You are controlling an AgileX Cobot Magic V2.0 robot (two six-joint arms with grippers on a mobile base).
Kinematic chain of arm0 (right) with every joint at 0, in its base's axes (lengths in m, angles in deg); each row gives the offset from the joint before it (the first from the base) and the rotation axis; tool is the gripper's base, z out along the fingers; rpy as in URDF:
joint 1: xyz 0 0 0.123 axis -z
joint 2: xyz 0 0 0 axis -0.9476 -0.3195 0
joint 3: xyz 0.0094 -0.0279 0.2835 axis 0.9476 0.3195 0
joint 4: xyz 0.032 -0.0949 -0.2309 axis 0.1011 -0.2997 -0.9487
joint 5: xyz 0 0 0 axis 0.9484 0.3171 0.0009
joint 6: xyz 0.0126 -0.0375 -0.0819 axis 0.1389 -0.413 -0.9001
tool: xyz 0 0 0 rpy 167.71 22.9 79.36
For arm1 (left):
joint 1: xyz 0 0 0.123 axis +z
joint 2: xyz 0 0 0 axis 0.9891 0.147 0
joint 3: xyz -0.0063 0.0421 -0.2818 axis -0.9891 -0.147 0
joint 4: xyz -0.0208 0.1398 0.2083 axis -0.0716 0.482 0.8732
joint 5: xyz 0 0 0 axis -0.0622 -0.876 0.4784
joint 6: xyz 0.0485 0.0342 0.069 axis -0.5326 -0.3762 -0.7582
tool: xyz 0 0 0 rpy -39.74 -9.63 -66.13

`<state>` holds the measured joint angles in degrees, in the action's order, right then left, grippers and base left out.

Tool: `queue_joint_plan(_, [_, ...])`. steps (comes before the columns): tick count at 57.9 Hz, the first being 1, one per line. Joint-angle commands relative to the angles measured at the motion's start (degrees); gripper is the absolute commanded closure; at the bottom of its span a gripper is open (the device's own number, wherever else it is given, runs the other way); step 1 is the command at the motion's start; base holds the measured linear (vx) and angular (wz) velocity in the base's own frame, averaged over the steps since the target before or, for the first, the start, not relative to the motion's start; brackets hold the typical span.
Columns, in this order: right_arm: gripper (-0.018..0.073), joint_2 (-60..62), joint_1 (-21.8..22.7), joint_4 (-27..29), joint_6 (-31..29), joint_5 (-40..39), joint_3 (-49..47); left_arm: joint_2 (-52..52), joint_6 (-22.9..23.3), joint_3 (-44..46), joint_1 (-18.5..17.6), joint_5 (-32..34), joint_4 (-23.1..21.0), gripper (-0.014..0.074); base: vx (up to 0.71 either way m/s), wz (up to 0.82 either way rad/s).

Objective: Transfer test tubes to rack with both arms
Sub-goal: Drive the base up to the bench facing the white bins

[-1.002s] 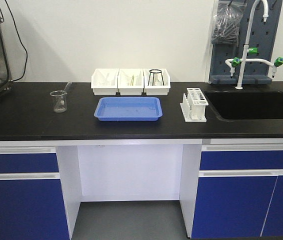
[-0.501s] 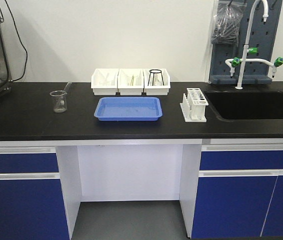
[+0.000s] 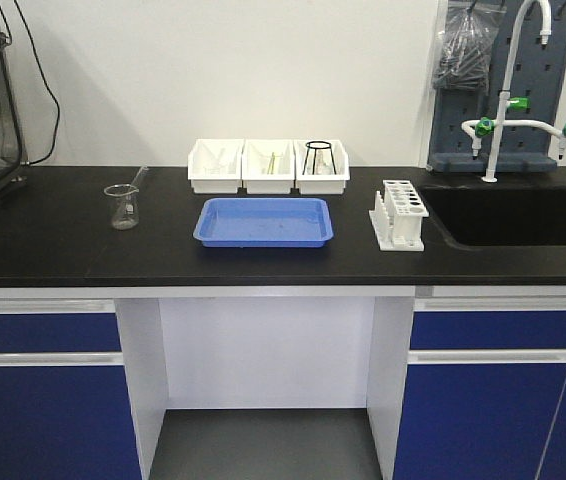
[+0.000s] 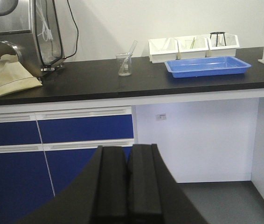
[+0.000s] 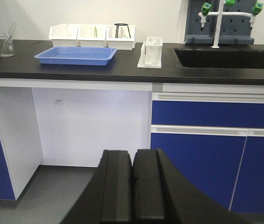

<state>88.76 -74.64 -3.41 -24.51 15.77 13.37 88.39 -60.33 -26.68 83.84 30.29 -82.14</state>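
Counter inventory.
- Bins point(image 3: 216, 183): 3, white, in one row at the back edge.
- Tray point(image 3: 263, 222): 1, blue, in front of the bins.
- Beaker point(image 3: 122, 206): 1, toward the left end.
- Tube point(image 4: 132, 50): 1, leaning in the beaker. Contents of the bins are too small to count.
- Wire stand point(image 3: 318, 157): 1, black, in the right-hand bin.
- Rack point(image 3: 400, 215): 1, just beside the sink.
- Sink point(image 3: 523, 220): 1, at the right end.
- Tap point(image 3: 494, 150): 1, with 3 green valves point(image 3: 483, 126).
- Grippers: 2, the left gripper point(image 4: 126, 150) and the right gripper point(image 5: 133, 154).
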Motion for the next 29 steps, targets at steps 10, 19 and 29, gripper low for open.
queue_joint_plan(10, [0.0567,0.4,-0.05,-0.32,-0.43,-4.6,0.6,-0.16,0.36,-1.5,-0.01,4.97,-0.57,0.0617,0.19,0.08])
queue_joint_plan(19, [0.0567,0.4,-0.05,-0.32,-0.43,-4.6,0.6,-0.16,0.36,-1.5,-0.01,4.97,-0.57,0.0617,0.22,0.07])
queue_joint_plan(29, [0.0567,0.4,-0.05,-0.32,-0.43,-4.6,0.6,-0.16,0.36,-1.5,-0.01,4.97,-0.57,0.0617,0.27,-0.07])
